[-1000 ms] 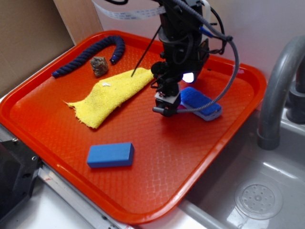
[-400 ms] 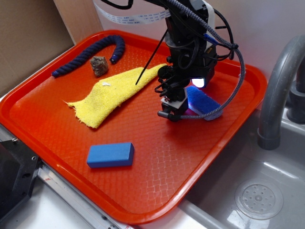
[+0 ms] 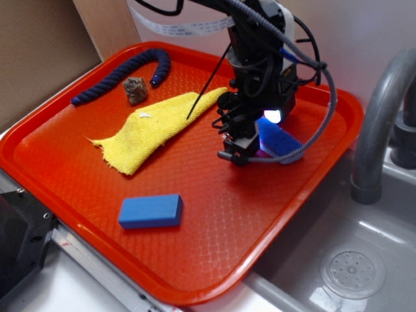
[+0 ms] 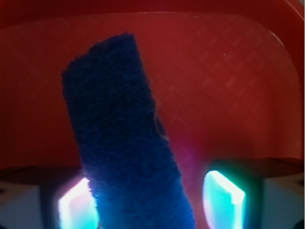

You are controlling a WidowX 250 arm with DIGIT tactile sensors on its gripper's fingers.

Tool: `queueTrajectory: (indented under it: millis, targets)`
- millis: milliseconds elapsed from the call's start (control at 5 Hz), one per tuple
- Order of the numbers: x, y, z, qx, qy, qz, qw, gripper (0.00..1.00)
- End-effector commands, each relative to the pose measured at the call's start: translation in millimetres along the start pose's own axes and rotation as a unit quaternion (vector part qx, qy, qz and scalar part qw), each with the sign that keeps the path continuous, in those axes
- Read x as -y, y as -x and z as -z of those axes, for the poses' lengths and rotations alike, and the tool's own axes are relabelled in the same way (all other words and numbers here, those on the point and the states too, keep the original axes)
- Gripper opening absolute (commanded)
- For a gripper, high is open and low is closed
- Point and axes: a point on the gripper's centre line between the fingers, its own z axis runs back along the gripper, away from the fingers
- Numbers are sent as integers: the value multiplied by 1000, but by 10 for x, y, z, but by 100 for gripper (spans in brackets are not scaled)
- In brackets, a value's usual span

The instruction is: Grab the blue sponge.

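Note:
The blue sponge lies on the orange tray near its right rim, partly hidden by the arm. My gripper is lowered over its near end. In the wrist view the fuzzy deep-blue sponge runs up between my two lit fingers. The left finger is right against the sponge. A gap of tray shows between the sponge and the right finger. The gripper is open around the sponge, which rests on the tray.
A smooth lighter-blue block lies at the tray's front. A yellow cloth, a small stone and a dark blue rope lie to the left. A grey faucet and sink stand right of the tray.
The gripper has shifted right, from beside the sponge's left end to straddling it. The sponge, block and cloth have stayed in place.

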Motion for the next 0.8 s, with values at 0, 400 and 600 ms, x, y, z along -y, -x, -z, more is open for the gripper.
queueTrajectory:
  millis: [0, 400, 600]
  targets:
    - [39, -37, -266, 6, -50, -3, 999, 0]
    - [343, 572, -984, -33, -125, -245, 961, 0]
    - [471, 751, -1210, -45, -112, -365, 923, 0]
